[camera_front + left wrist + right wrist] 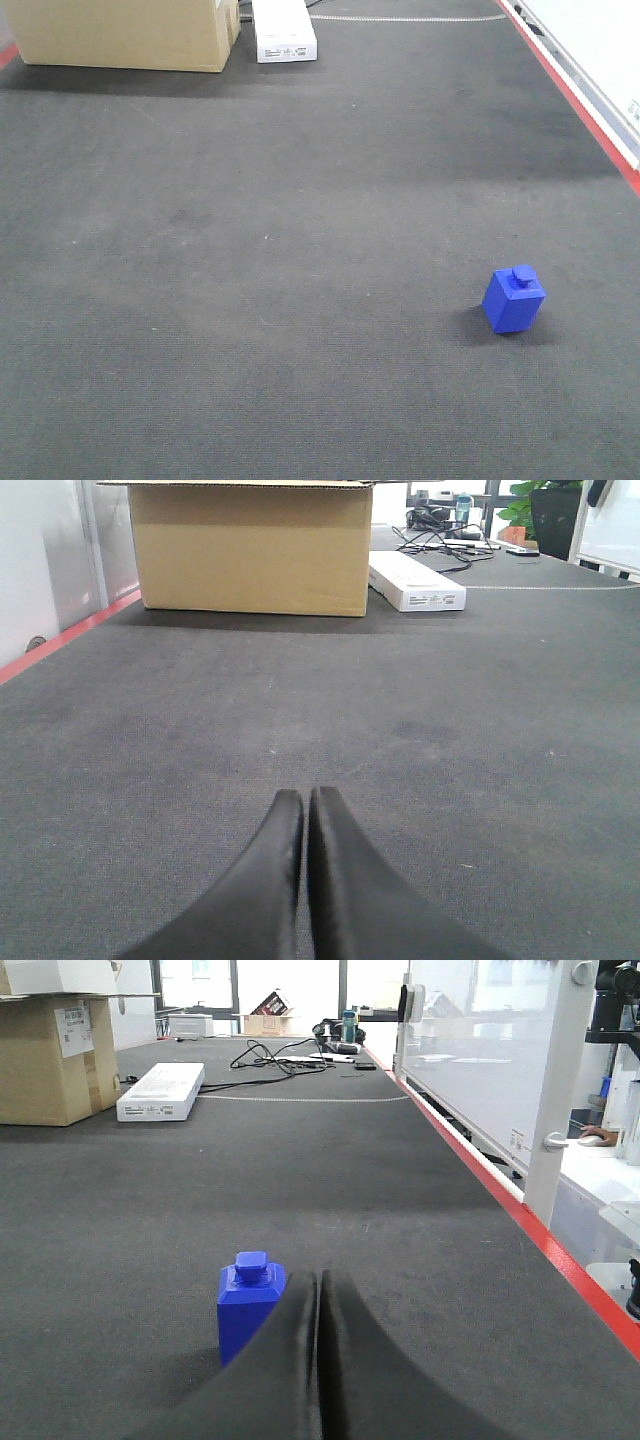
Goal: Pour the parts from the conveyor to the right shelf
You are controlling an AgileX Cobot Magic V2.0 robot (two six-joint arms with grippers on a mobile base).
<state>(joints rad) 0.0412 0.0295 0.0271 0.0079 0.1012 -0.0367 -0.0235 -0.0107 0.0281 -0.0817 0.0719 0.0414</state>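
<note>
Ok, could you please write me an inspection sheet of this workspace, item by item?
Surface: dark conveyor belt with red edge rails.
Job's things: one blue cube on the belt, stud up; right shelf not seen.
Clutter: cardboard box and flat white box at the far end.
Pincers: left pincer shut, empty; right pincer shut, empty, cube close at its left.
Cables: black tangle at the belt's far end.
Surroundings: white panel along the right side; potted plant beyond.

Bright windows [300, 975]; potted plant [522, 500]
</note>
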